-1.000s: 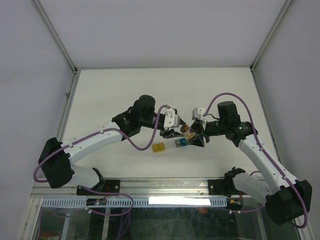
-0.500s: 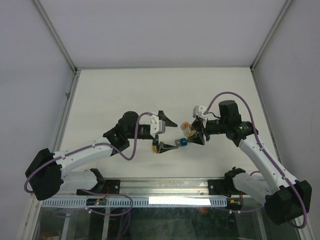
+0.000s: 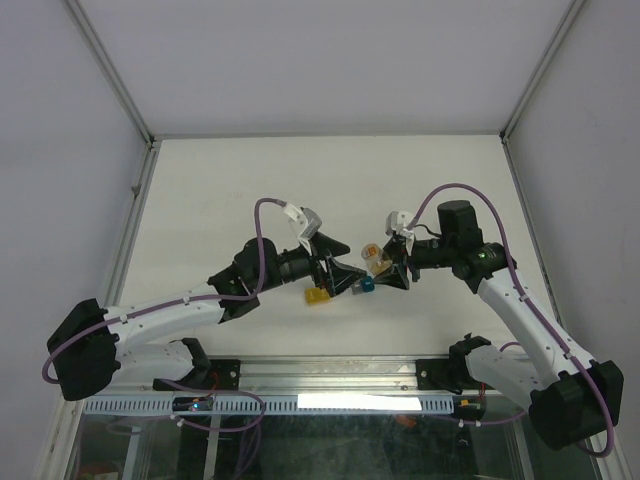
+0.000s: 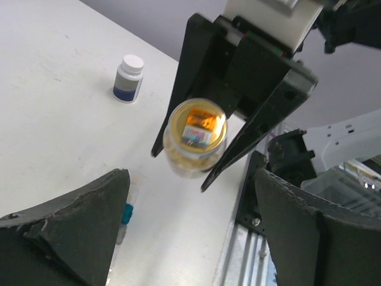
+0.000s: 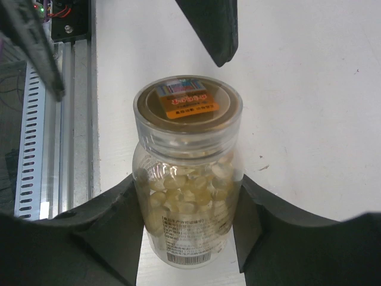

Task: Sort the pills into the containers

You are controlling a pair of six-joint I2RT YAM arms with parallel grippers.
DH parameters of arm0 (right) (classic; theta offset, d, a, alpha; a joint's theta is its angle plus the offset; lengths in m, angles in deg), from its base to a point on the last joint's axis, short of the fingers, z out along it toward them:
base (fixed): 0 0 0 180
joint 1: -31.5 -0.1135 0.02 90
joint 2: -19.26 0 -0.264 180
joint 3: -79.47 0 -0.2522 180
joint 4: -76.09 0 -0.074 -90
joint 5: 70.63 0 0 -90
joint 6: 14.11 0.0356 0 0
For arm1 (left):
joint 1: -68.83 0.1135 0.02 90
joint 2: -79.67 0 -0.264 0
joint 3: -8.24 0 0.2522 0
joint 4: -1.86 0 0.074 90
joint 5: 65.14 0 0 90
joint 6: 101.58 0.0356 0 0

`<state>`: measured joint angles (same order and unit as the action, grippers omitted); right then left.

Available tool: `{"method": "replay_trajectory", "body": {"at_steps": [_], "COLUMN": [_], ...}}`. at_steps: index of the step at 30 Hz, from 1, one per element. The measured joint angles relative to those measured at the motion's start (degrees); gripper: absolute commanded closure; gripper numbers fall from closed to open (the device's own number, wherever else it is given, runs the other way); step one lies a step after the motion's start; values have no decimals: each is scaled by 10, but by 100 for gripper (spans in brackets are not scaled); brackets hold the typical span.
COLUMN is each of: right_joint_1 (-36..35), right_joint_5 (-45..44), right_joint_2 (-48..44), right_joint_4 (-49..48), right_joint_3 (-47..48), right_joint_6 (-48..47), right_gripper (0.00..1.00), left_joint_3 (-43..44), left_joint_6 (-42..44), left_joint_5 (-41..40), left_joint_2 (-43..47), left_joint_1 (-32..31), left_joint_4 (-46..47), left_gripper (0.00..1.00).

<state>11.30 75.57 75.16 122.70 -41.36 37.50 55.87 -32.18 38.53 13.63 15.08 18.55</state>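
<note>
between right end effector's [image 5: 187, 199] closed fingers [image 5: 104, 229], vial [image 5: 187, 155], orange lid label [image 5: 187, 101] illegible; left end effector [image 4: 190, 199] agape

This is a robotics lab test cell rather than a home or shop. A plain white table [image 3: 250, 180] is boxed in by blank pale panel walls [image 3: 300, 60] held in bare aluminium corner posts [image 3: 110, 75]. Along the near edge runs an aluminium mounting rail [image 3: 330, 375] with a slotted cable duct [image 3: 130, 403] beneath it. Two white-and-black robot arms, the left arm [image 3: 170, 310] and the right arm [image 3: 520, 310], are bolted to that rail on black bases. Exposed purple cables [image 3: 450, 190] loop along them, and each arm carries a wrist camera.
</note>
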Motion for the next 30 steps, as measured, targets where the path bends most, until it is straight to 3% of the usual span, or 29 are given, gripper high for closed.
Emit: {"method": "replay_trajectory", "body": {"at_steps": [7,13,19,24,30], "right_joint_1": [0,0,0,2,2], "right_joint_5": [0,0,0,-5,-2], "right_joint_2": [0,0,0,0,0], "right_joint_4": [0,0,0,0,5], "right_joint_3": [0,0,0,0,0], "right_joint_6": [0,0,0,1,-2], "right_gripper": [100,100,100,100,100], "left_joint_3": [82,128,169,188,191], "left_joint_6": [-16,-15,-10,-3,68], "left_joint_5": [-91,-122,-123,-118,-77], "left_joint_2": [-13,-40,-74,-87,-87], "left_joint_1": [-54,-66,-67,-69,-67], "left_joint_4": [-92,-141,-181,-196,-201], "left_gripper": [24,40,52,70,78]}}
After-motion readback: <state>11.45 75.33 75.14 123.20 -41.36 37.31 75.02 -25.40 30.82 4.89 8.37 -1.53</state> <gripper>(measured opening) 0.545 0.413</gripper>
